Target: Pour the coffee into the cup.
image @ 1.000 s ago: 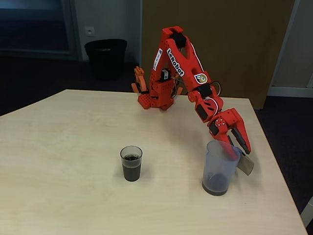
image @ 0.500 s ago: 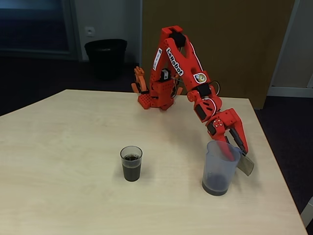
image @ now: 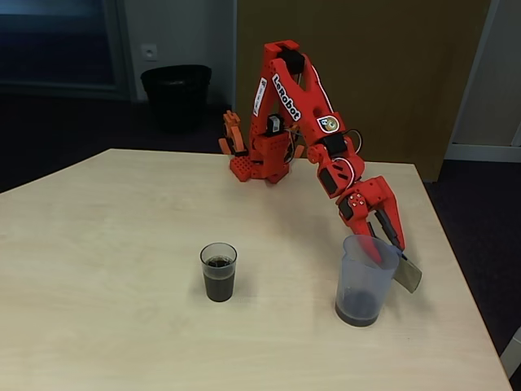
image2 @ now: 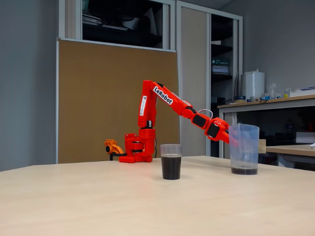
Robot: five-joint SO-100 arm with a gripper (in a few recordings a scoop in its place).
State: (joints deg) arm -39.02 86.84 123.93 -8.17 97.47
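Red arm reaches down to the jug [image: 364, 281]; gripper [image: 389, 259] straddles its rim and handle, grip state unclear. The cup [image: 218, 272], mid-table [image: 106, 244], holds coffee [image2: 171, 166]. Side view reveals dregs in the jug.

Translucent jug [image: 364, 281] upright on pale wooden table [image: 114, 269], black bin [image: 176, 95] on the floor behind

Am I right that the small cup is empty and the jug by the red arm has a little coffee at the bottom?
Not quite: the cup is over half full of dark coffee, clear in both fixed views. The jug by the arm does hold just a little at the bottom.
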